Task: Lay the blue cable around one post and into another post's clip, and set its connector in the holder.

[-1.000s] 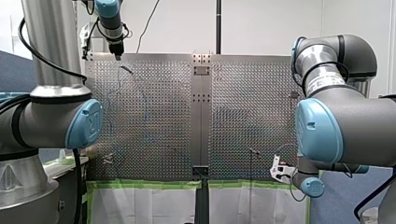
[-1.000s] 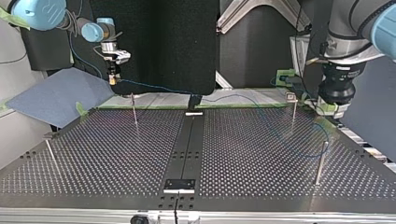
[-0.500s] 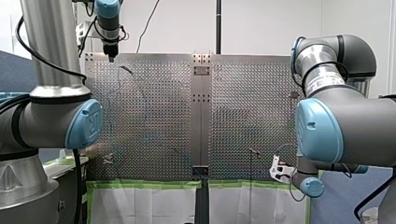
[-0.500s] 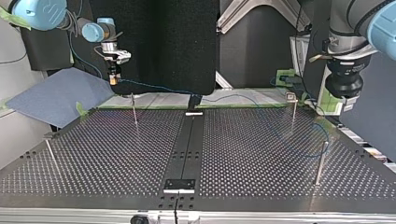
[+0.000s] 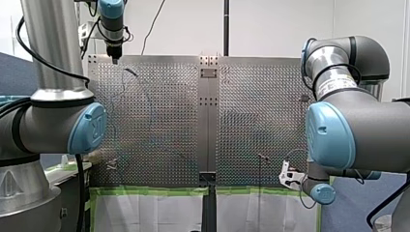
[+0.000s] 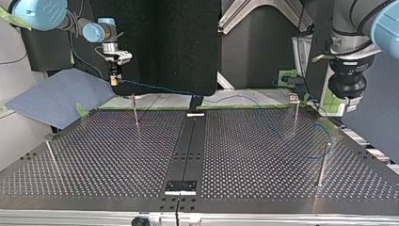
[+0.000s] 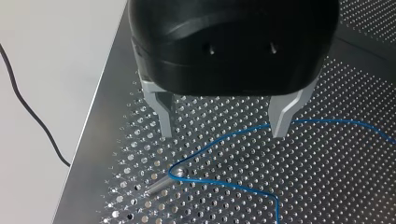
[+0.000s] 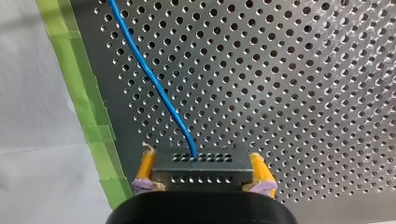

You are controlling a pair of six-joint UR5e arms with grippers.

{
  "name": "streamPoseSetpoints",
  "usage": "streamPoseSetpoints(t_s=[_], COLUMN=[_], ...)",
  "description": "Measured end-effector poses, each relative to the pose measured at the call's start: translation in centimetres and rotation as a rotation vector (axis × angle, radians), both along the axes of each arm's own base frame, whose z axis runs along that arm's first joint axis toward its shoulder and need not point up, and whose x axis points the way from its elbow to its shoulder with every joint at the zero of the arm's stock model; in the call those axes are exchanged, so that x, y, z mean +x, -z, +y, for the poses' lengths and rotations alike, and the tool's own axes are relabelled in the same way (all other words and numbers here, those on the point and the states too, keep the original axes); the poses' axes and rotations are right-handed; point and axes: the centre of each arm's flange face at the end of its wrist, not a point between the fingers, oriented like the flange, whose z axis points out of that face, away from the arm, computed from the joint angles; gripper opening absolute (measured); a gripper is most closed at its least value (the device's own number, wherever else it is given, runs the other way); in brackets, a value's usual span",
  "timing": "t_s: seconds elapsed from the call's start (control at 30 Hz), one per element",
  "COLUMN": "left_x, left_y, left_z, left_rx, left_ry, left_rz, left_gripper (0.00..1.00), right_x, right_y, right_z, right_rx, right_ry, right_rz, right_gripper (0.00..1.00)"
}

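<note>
The thin blue cable (image 7: 224, 138) loops around a slim metal post (image 7: 159, 187) on the perforated plate, just below my left gripper (image 7: 223, 133). That gripper hangs above the loop with its metal fingers (image 7: 162, 116) open and nothing between them. My right gripper (image 8: 201, 179) is shut, its yellow pads (image 8: 145, 169) clamping the dark block connector (image 8: 201, 167), from which the cable (image 8: 149, 74) runs out over the plate. In the top view the right gripper (image 6: 113, 80) holds the connector above the far edge, and the cable (image 6: 155, 87) trails across to the post (image 6: 323, 162) under my left gripper (image 6: 350, 104).
Further thin posts (image 6: 135, 110) (image 6: 51, 155) stand on the plate, and another post (image 6: 295, 113) carries a small clip on top. A black rail (image 6: 188, 146) splits the plate. Green tape (image 8: 93, 121) lines the plate's edge, and a blue sheet (image 6: 56, 96) lies beyond it.
My left gripper has risen off the plate and drifted towards the plate's outer corner, staying open. My right gripper holds still with the connector.
</note>
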Motion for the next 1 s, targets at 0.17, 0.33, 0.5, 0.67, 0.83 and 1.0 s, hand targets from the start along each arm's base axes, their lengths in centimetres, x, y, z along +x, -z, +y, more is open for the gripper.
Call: streamPoseSetpoints(t_s=[0.17,0.33,0.5,0.67,0.83,1.0], left_x=[0.1,0.4,0.7,1.7,3.1,4.3], left_y=[-0.1,-0.6,0.2,2.3,5.1,8.1], left_z=[0.1,0.3,0.4,0.3,0.2,0.1], left_rx=[-0.004,-0.031,-0.069,-0.116,-0.166,-0.218], left_ry=[-0.004,-0.027,-0.034,-0.023,-0.007,0.004], left_rz=[-0.017,-0.075,-0.105,-0.098,-0.072,-0.042], left_gripper=[1.00,1.00,1.00,1.00,1.00,1.00], right_x=[0.0,0.1,0.2,0.2,0.2,0.3], right_y=[0.0,0.0,0.0,0.0,0.0,0.0], right_z=[0.0,0.0,0.1,0.1,0.1,0.1], right_rx=[0.000,0.000,0.000,-0.001,-0.001,-0.003], right_ry=[0.000,-0.001,-0.004,-0.005,-0.006,-0.007], right_rz=[0.001,0.001,0.001,0.002,0.004,0.006], right_gripper=[0.00,0.00,0.00,0.00,0.00,0.00])
